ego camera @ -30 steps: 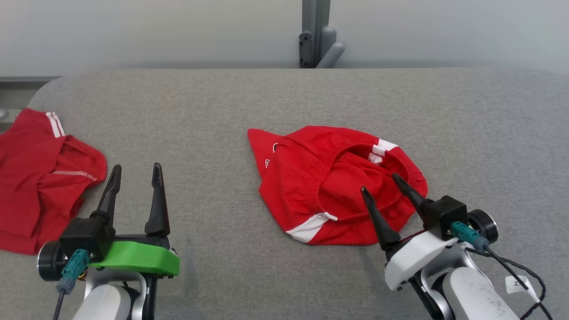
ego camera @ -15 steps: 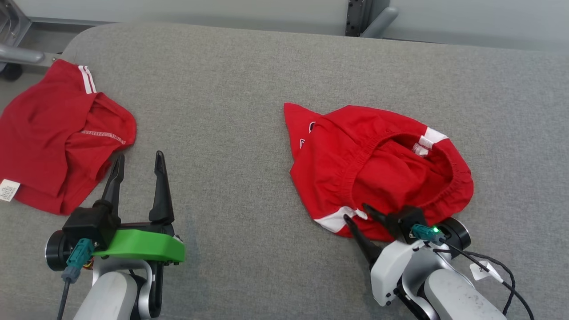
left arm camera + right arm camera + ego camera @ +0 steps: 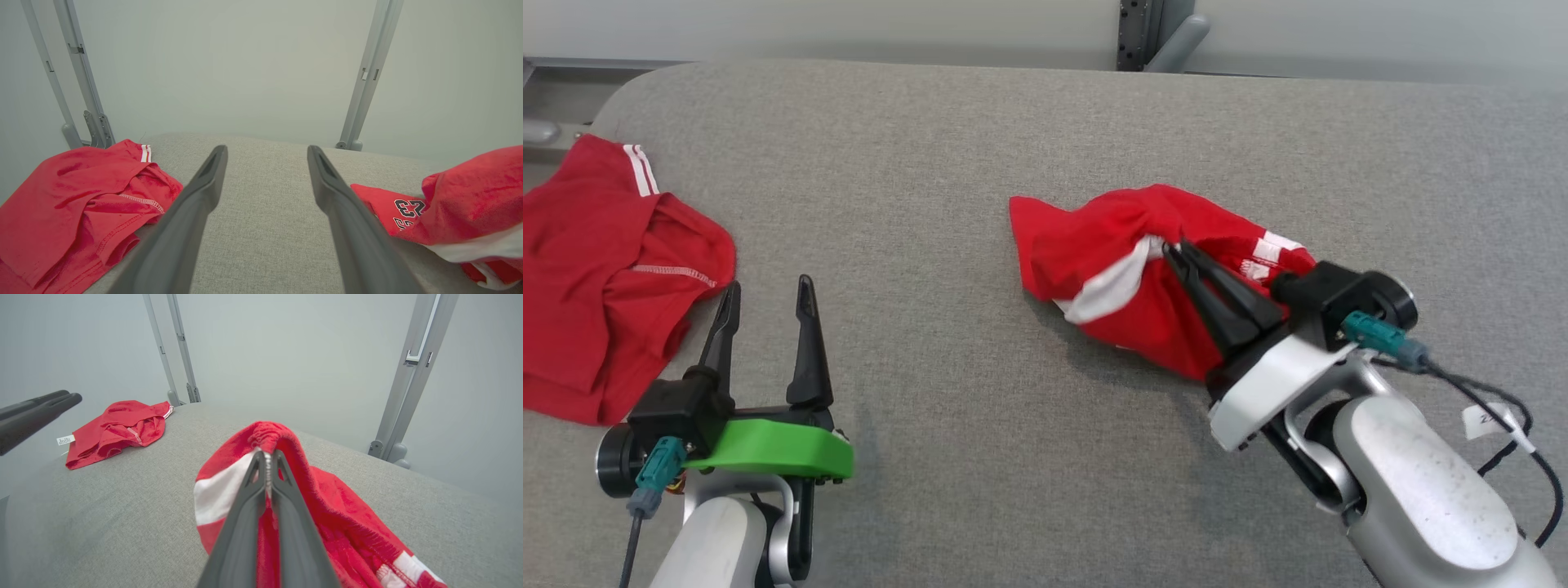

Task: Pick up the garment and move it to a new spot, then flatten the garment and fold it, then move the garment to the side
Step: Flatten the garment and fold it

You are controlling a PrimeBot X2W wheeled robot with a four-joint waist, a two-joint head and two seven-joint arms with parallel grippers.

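Note:
The garment (image 3: 1119, 261) is a pair of red shorts with white trim, bunched up at the middle right of the grey table. My right gripper (image 3: 1176, 249) is shut on its edge and holds that part lifted off the surface. In the right wrist view, the fingers pinch a fold of the garment (image 3: 327, 514) at their tips, where my right gripper (image 3: 266, 455) meets the cloth. My left gripper (image 3: 765, 290) stands open at the lower left with nothing between its fingers. In the left wrist view the garment (image 3: 474, 204) shows at the right, past my open left gripper (image 3: 265, 151).
A second red garment (image 3: 596, 269) with white stripes lies crumpled at the table's (image 3: 931, 163) far left edge; this red garment (image 3: 116, 430) also shows in the right wrist view. Grey metal posts (image 3: 1135, 33) rise behind the table against a pale wall.
My right gripper came down onto the shorts' edge, shut on it and lifted it up and away, bunching the cloth. The left gripper stayed open. The head camera shifted.

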